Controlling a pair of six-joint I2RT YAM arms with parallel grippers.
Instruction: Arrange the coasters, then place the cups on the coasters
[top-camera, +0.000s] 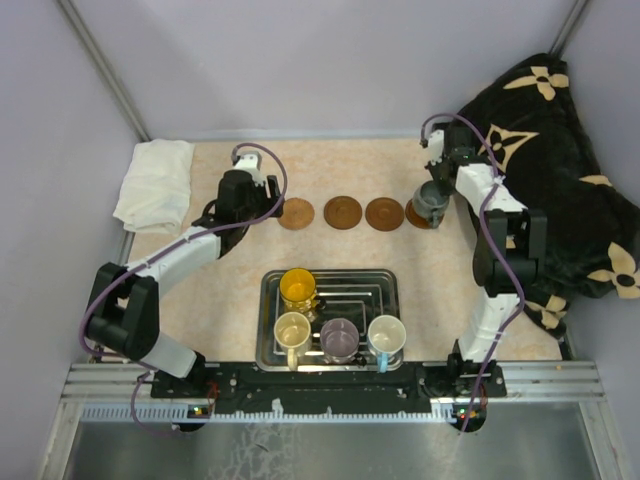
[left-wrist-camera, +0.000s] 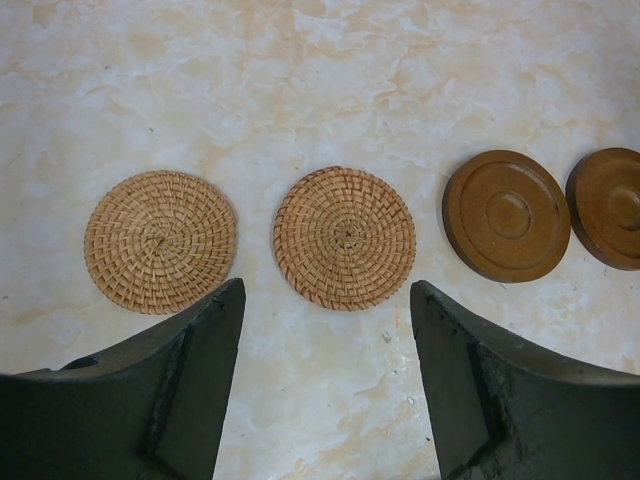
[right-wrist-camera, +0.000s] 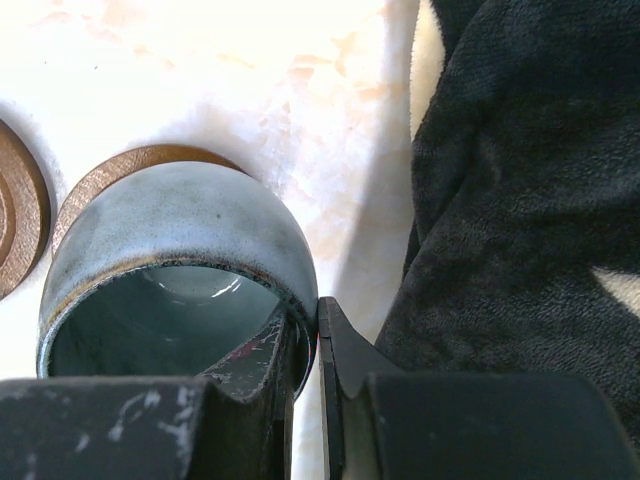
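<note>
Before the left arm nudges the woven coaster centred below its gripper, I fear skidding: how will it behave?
Flat and thin, the woven coaster will probably slide on the smooth tabletop rather than roll or tip. Its wicker weave suggests it is light and slightly flexible. Lying flush, its edge may be hard to pinch.

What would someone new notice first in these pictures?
The dark grey-green mug, its rim pinched in the right arm's jaws, sits over the rightmost coaster in the row of coasters across mid-table. Next come the steel tray at the near edge holding four more mugs, and the black flowered blanket heaped on the right.
</note>
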